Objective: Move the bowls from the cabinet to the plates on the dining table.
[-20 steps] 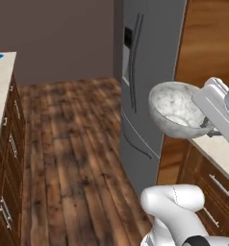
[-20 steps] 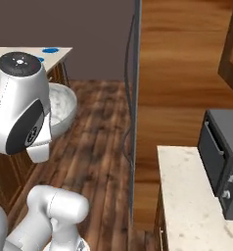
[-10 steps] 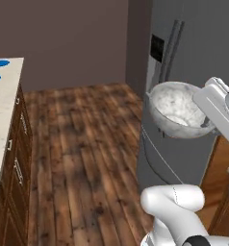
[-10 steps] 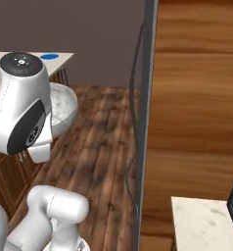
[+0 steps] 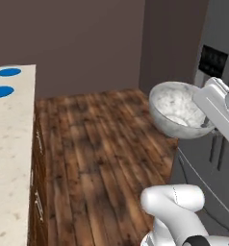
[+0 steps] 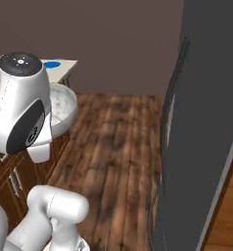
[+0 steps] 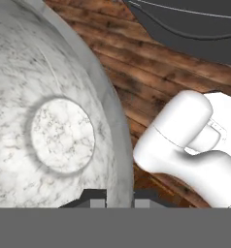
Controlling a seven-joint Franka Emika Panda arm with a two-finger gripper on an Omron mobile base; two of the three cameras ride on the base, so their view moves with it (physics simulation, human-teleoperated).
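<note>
Tool [image 7: 115, 202] pinching rim of marbled bowl [image 5: 176, 115], held up over wood floor [image 5: 97, 158], bowl on tool's left. Blue plates [image 5: 2, 91] on worktop [image 5: 10, 158] lie well apart, further left & ahead; carry needs to go that way

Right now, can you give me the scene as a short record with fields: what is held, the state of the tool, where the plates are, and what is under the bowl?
held: marbled bowl, carried by its rim, tilted
tool: tool shut on the bowl's wall, one finger inside, one outside
plates: two blue plates lying on the dining table, far left in the left base view, both bare
under the bowl: wooden floor, well below it
beside: dark grey fridge
</note>
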